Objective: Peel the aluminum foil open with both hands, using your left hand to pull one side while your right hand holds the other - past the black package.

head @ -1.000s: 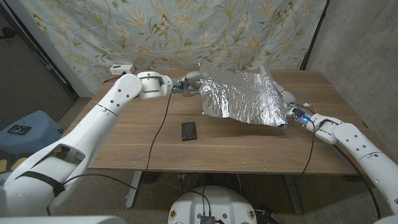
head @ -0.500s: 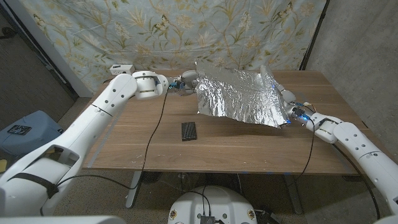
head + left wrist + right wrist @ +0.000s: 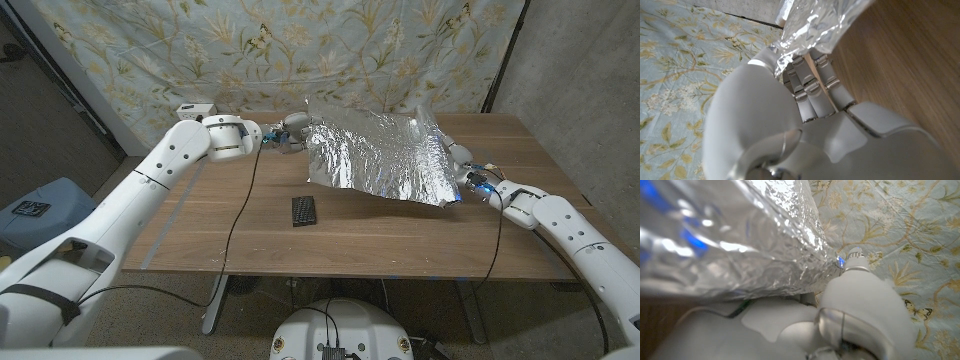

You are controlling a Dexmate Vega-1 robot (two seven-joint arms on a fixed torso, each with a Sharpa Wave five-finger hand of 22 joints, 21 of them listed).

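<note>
Foil [image 3: 375, 155] held stretched above bench [image 3: 400, 235]: one side pinched by left hand [image 3: 293, 130], other apparently gripped by right hand [image 3: 462, 170], for spreading past package [image 3: 304, 210].

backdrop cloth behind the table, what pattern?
Pale blue cloth with a yellow-green leaf and butterfly print; clearest in the right wrist view.
</note>
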